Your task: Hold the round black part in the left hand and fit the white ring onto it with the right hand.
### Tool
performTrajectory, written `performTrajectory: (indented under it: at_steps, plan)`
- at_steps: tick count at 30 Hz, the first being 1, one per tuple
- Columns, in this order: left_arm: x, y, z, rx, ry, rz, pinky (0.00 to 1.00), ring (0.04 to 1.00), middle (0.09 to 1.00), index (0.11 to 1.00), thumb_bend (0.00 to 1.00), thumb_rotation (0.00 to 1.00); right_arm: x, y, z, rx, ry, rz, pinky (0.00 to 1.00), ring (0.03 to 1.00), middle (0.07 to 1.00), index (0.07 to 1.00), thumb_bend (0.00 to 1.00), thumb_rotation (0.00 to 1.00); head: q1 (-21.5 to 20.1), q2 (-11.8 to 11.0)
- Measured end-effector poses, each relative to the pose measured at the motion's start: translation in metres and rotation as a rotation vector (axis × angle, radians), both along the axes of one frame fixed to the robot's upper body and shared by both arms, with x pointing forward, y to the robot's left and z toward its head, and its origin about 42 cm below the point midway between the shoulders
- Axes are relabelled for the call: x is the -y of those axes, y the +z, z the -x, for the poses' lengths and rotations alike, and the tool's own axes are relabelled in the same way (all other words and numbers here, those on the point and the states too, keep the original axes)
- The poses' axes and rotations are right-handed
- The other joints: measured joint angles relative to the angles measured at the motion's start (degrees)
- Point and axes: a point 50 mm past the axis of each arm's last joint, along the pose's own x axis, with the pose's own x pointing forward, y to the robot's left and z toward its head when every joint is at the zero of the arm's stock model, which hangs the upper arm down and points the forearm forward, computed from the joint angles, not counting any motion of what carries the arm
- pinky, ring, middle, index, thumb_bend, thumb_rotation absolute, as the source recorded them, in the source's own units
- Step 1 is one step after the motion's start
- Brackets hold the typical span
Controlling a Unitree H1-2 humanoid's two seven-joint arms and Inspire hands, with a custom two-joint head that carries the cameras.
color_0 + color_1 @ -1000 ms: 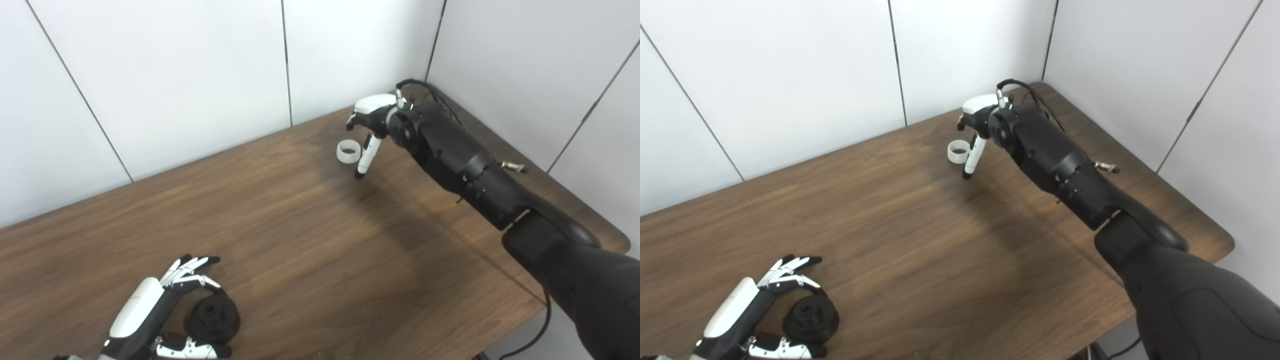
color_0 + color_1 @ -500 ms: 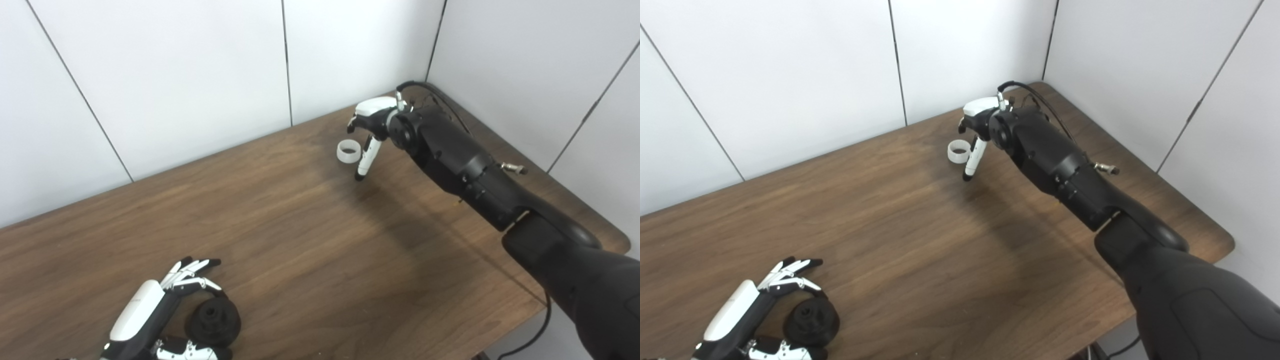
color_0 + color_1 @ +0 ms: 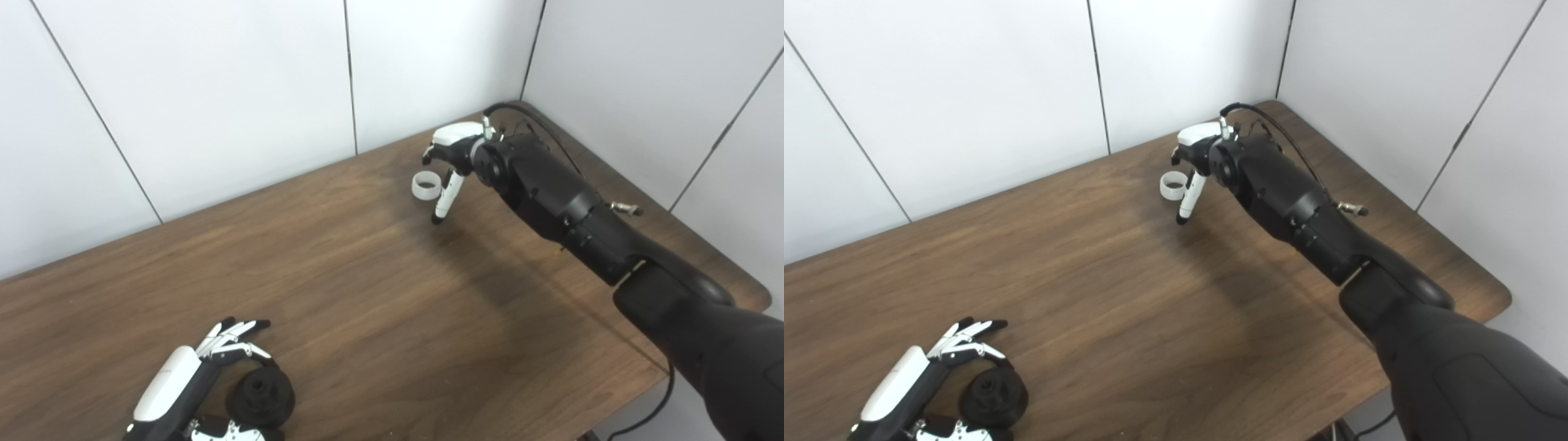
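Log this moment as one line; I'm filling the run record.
left hand: cupped around round black part, on table | right hand: open beside white ring | ring: unfitted

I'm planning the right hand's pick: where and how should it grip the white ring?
Probably across its thin wall. The white ring stands on its flat end, opening up, so fingers can come from above, one inside and one outside, on the side toward the right hand beside it.

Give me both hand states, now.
Left hand: fingers closed around the black part, which sits on the table; gripping it.
Right hand: at the white ring; grip cannot be told.
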Motion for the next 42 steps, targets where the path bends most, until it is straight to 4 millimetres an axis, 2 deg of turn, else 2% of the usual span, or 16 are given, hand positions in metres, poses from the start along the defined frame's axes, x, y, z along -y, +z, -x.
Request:
performTrajectory:
  at_steps: [15,35,42]
  plan:
    - [0.0,0.0,0.004,-0.006,0.008,0.003,1.0,0.915,0.9,0.475,0.51,0.04,0.003,-0.01,-0.005,-0.024,-0.018,0.005,1.0,1.0,1.0,0.886,1.0,0.42,0.7,0.53]
    - [0.0,0.0,0.008,-0.008,0.009,0.003,1.0,0.916,0.905,0.476,0.51,0.05,-0.006,-0.013,-0.007,0.031,0.006,0.009,1.0,1.0,1.0,0.902,0.97,0.52,1.58,0.7]
    - [0.0,-0.001,0.009,-0.012,0.013,0.004,1.0,0.916,0.901,0.476,0.51,0.05,-0.007,-0.014,-0.007,0.027,0.01,0.013,1.0,1.0,1.0,0.899,0.96,0.51,1.76,0.79]
